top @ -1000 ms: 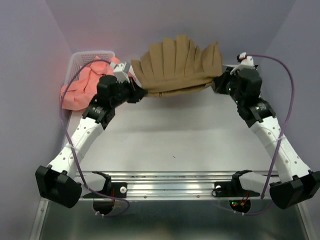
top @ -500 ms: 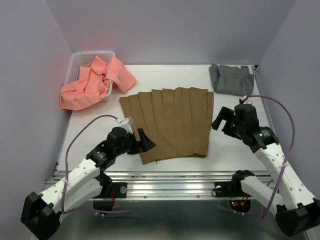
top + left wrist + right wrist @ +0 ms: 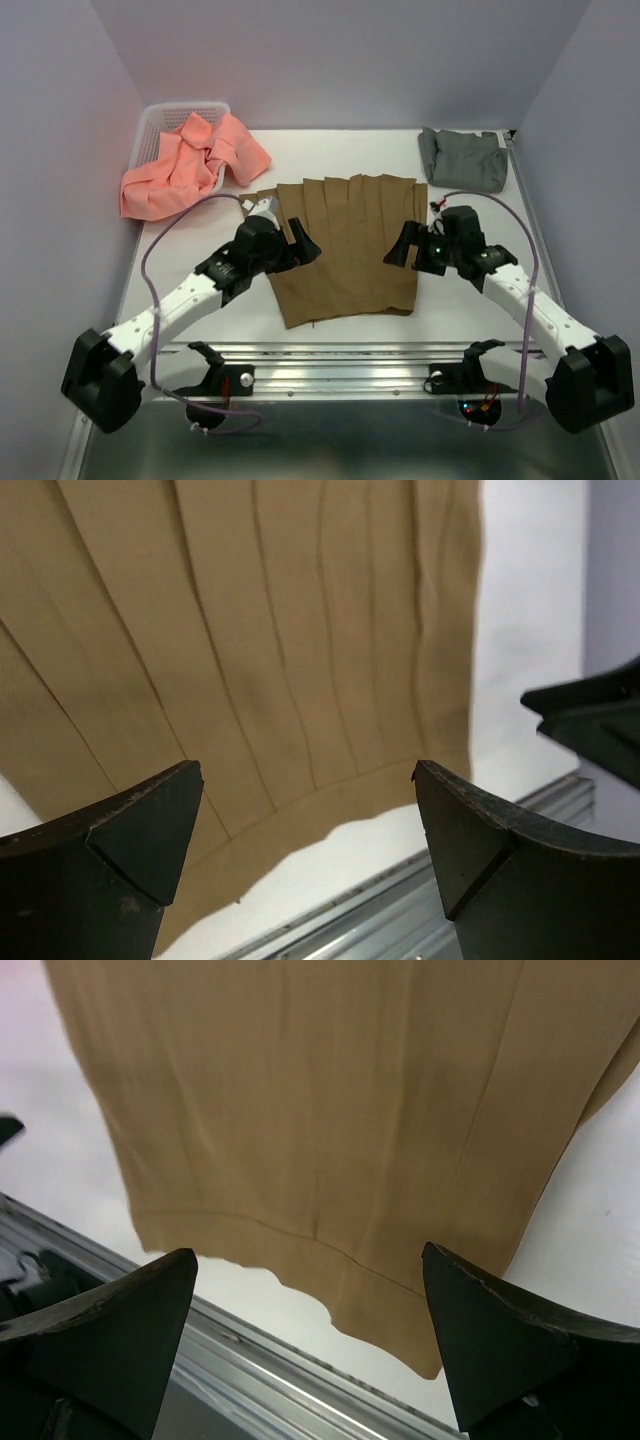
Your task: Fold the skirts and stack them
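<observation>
- The tan pleated skirt [image 3: 350,245] lies spread flat in the middle of the surface [image 3: 330,150], with its pleats running from the far side toward the arm bases and leaning a little to the right at the near end, mostly on the left side.
- The left gripper [image 3: 303,240] hangs over the left border of this skirt, about halfway along the pleats. Its jaws stand wide apart and nothing is between them.
- The right gripper [image 3: 398,245] is over the right border at nearly the same height, also with the jaws wide apart and empty.
- So the skirt is between the two grippers, and each arm is close to its own side; neither is clearly nearer.
- In the left wrist view the left gripper [image 3: 305,780] looks down along the pleats of the skirt [image 3: 250,630] toward the near edge, which ends just before the metal rail.
- In the right wrist view the right gripper [image 3: 310,1260] sees the same near edge of the skirt [image 3: 320,1090], with a stitched band along it.
- I judge that the fold is not yet made; the cloth shows only one layer. The next grasp probably needs both grippers on matching points of one edge, so that the fold line goes straight across the long axis.
- The grey skirt [image 3: 462,160] lies folded at the far right corner, well apart.
- The salmon-pink skirt [image 3: 190,165] is crumpled and hangs over the white lattice basket [image 3: 165,115] at the far left.
</observation>
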{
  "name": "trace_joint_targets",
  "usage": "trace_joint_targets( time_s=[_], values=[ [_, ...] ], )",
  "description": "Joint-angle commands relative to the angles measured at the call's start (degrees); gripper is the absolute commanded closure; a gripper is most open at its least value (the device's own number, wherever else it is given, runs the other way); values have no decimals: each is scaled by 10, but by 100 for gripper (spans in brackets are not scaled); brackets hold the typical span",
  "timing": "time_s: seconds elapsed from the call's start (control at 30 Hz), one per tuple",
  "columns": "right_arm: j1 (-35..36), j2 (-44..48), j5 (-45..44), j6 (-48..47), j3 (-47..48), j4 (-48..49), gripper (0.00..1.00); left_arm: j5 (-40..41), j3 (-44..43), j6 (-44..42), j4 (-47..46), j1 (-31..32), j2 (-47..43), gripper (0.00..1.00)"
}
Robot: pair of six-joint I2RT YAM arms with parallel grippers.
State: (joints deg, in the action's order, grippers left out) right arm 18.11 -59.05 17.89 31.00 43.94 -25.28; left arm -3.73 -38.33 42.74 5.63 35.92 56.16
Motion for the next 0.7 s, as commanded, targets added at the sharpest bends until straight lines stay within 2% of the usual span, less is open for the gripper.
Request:
trace_joint_targets(
  time_s=[0.0, 0.17, 0.33, 0.5, 0.67],
  values=[
    [37, -37, 32, -9, -45, 59, 0, 17, -19, -20, -31, 2, 104, 1],
    [91, -99, -32, 7, -91, 64, 0, 5, 0, -11, -72, 2, 188, 1],
    [98, -124, -63, 32, -121, 40, 0, 4, 25, -5, -82, 1, 199, 1],
    [103, -106, -77, 45, -127, 4, 0, 16, 45, -5, -77, 2, 192, 1],
    [103, -67, -82, 31, -97, -77, 0, 24, 50, -8, -62, 1, 186, 1]
  ],
)
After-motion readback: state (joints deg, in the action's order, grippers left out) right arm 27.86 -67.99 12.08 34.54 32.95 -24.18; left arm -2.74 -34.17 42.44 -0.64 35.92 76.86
